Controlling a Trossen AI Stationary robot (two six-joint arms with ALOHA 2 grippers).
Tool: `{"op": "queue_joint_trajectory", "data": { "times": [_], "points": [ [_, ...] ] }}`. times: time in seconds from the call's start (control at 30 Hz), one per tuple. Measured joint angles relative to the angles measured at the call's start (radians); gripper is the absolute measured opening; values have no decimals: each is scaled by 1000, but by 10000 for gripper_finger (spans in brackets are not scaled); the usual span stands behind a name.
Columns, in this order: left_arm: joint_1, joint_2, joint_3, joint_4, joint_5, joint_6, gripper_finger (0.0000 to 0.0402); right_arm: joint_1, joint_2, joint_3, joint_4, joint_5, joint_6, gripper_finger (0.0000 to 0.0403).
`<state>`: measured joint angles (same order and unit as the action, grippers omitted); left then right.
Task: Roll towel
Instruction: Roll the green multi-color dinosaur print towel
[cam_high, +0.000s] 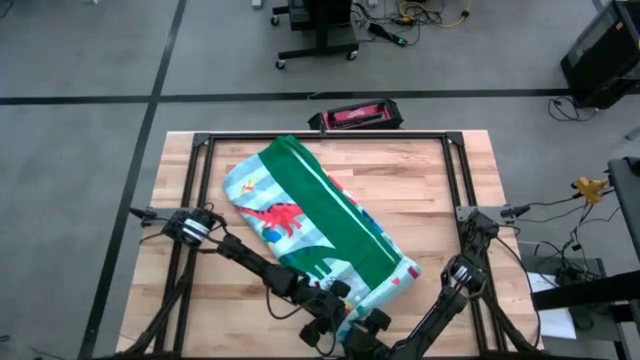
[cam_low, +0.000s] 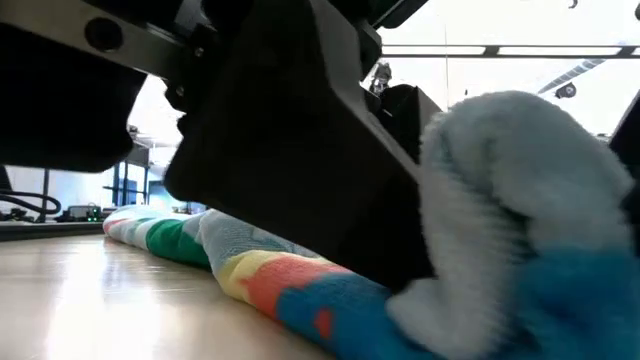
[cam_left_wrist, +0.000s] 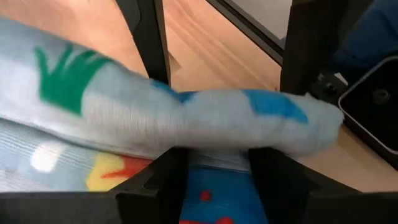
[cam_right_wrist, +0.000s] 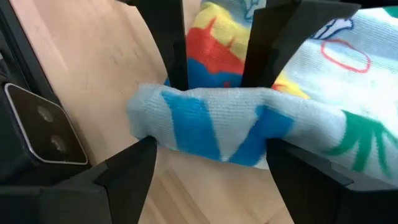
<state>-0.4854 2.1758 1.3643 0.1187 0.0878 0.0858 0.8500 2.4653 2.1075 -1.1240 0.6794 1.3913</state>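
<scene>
The towel (cam_high: 315, 225) lies folded in a long band, slanting from the table's far left to its near right. Its printed side and broad green stripe (cam_high: 340, 220) face up. Its near end (cam_high: 375, 295) is turned up into a thick light blue fold, raised off the wood in the low view (cam_low: 520, 190). The rest lies flat (cam_low: 240, 265). My left gripper (cam_high: 330, 325) and my right gripper (cam_high: 378, 325) stand side by side at that near end, both part open at the fold. It also shows in the left wrist view (cam_left_wrist: 211, 118) and the right wrist view (cam_right_wrist: 211, 124). My left gripper (cam_left_wrist: 217, 168) is part open at the turned-up near edge (cam_left_wrist: 205, 134) of the towel. The thick fold of several layers lies across both fingers (cam_left_wrist: 155, 186), with the gap between them open. It hides the fingertips. The fold is lifted off the table. My right gripper (cam_right_wrist: 211, 158) is open at the same fold close to the towel's near left corner (cam_right_wrist: 155, 118). The fold lies across its fingers (cam_right_wrist: 134, 174) and covers the place of contact. The cloth is bunched and raised, with the flat towel beyond it.
Black frame rails (cam_high: 200, 190) run along the table's left, far and right sides. A black and red object (cam_high: 355, 117) lies at the far edge. Bare wood (cam_high: 420, 190) shows to the right of the towel. The two wrists are very close together.
</scene>
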Motion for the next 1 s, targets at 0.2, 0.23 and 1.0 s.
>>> {"op": "queue_joint_trajectory", "data": {
  "times": [0.2,0.23,1.0],
  "points": [
    [0,-7,-1,-13,0,6,157,-4,-1,0,0,3,-6,298],
    [0,-7,-1,-14,-1,6,157,-6,-3,0,0,3,-13,296],
    [1,-80,-1,-131,-54,10,157,-32,-16,0,2,13,-61,296]
  ]
}}
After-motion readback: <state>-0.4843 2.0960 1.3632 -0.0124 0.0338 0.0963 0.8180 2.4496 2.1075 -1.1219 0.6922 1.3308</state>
